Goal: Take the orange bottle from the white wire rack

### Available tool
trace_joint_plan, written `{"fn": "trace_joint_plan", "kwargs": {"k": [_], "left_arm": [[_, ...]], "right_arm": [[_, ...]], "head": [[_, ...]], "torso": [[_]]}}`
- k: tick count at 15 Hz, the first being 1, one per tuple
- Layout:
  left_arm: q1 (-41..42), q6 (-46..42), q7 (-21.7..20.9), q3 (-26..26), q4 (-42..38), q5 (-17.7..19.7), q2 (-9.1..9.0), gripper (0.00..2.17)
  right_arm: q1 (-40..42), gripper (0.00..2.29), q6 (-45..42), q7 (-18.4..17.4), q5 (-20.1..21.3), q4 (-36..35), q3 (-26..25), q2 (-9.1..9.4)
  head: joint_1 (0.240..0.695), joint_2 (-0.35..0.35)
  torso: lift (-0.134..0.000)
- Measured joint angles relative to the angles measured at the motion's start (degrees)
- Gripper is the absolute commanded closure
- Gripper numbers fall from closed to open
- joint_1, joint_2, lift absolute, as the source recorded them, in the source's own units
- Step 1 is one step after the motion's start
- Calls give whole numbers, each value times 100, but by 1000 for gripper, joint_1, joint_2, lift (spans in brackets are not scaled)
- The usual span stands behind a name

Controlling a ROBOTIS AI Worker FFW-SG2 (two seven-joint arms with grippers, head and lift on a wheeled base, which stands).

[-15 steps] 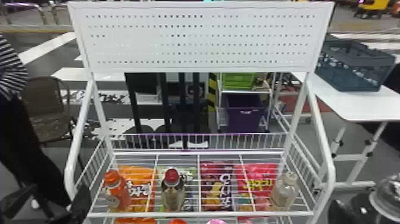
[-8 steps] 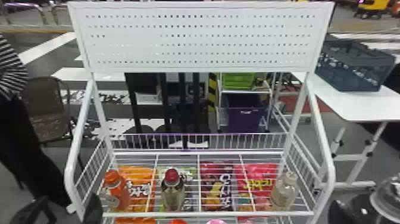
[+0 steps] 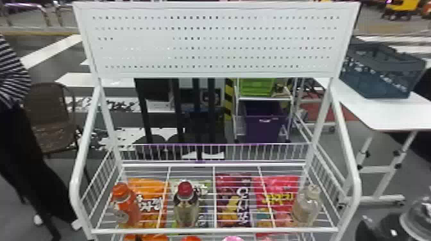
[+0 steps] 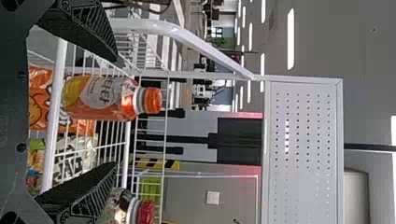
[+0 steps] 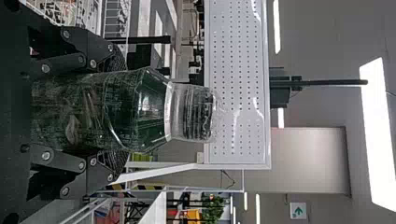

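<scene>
The orange bottle [image 3: 125,205] stands upright at the left end of the white wire rack [image 3: 215,230], just behind its front rail. In the left wrist view, my left gripper [image 4: 116,112] is open, and the orange bottle [image 4: 102,98] appears in the gap, closer to one finger and untouched, beyond the rail. At the head view's lower right corner, my right gripper [image 3: 378,229] is beside the rack with a clear bottle [image 3: 417,221]. The right wrist view has the right gripper [image 5: 116,112] shut on this upright clear bottle [image 5: 140,112].
On the same shelf stand a red-capped bottle [image 3: 186,206] and, at the right end, another clear bottle [image 3: 307,206]. Snack bags [image 3: 234,200] lie below the wires. The rack's side tube [image 3: 75,189] rises left of the orange bottle. A table [image 3: 384,115] with a dark crate stands right.
My left gripper has moved down from the head view's lower left, where it was beside the orange bottle. The right gripper and its clear bottle have kept still.
</scene>
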Motion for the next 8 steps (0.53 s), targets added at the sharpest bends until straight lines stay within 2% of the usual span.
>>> {"fn": "trace_joint_plan", "kwargs": {"k": [3, 8], "left_arm": [[-512, -314, -12, -209, 861, 16, -15, 90], [-1294, -297, -51, -266, 1694, 84, -5, 90]], "right_arm": [[-15, 1015, 4, 0, -25, 31, -45, 0], [-19, 1015, 17, 0, -22, 35, -65, 0]], "head": [[499, 0], [499, 0]], "torso": [[0], [0]]}}
